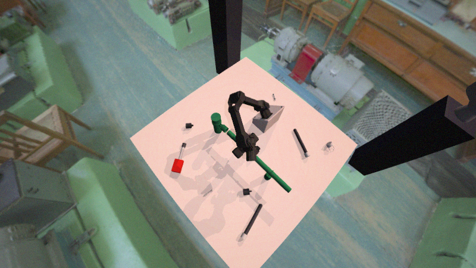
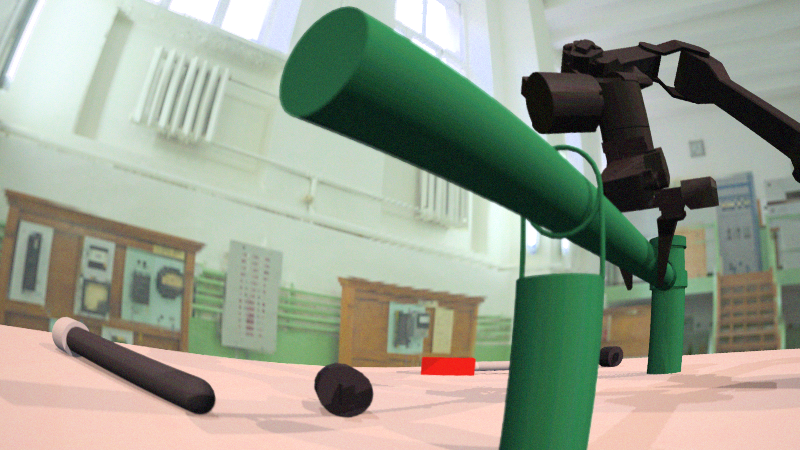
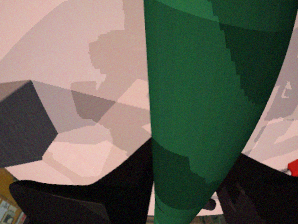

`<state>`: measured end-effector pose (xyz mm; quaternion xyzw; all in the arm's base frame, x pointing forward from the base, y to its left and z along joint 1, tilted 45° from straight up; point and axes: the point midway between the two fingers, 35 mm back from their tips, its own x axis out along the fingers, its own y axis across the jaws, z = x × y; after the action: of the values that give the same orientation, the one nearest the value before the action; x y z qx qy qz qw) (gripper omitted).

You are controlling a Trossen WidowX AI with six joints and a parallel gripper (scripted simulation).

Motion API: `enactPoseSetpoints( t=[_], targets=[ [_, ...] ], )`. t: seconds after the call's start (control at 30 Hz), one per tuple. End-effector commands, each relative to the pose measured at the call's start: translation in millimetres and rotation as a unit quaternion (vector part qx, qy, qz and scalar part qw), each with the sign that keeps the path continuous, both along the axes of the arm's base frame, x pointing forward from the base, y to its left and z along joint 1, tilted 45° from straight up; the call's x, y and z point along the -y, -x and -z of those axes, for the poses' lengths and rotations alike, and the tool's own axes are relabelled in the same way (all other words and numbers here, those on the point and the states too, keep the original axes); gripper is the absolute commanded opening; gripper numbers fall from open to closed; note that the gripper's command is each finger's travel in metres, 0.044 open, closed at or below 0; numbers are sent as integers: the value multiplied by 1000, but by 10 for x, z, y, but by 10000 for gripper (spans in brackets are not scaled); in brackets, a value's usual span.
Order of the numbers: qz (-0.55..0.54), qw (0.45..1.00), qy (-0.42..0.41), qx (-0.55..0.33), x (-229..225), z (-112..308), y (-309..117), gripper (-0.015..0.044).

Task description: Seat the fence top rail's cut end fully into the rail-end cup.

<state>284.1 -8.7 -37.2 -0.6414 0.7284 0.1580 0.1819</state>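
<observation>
The green rail (image 1: 281,182) (image 2: 436,123) (image 3: 215,75) passes through the wire loop (image 2: 601,223) above the small post (image 1: 267,177) (image 2: 553,347). My gripper (image 2: 645,274) (image 3: 180,143) is shut on the rail between the loop and the big post (image 1: 216,124) (image 2: 665,335). The rail is raised off the table. In the top view a small gap shows between its cut end and the rail-end cup (image 1: 224,128). In the exterior view that end overlaps the cup in the view, so depth is unclear. The brace band sits high, a little below the post cap (image 1: 216,116) (image 2: 669,241).
A grey wedge-shaped block (image 1: 269,121) stands by the arm's base. A red block (image 1: 177,165) (image 2: 447,366) lies left of the arm in the top view. Dark rods (image 1: 300,141) (image 1: 253,220) and small dark knobs (image 1: 188,125) (image 1: 246,191) lie on the table.
</observation>
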Motion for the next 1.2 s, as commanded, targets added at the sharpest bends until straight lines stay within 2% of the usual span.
enactPoseSetpoints(
  t=[0.0,1.17],
  targets=[
    [-1,1000,-1,0,-10,-30,-17,0],
    [2,1000,0,-6,152,-197,-4,0]
  ],
)
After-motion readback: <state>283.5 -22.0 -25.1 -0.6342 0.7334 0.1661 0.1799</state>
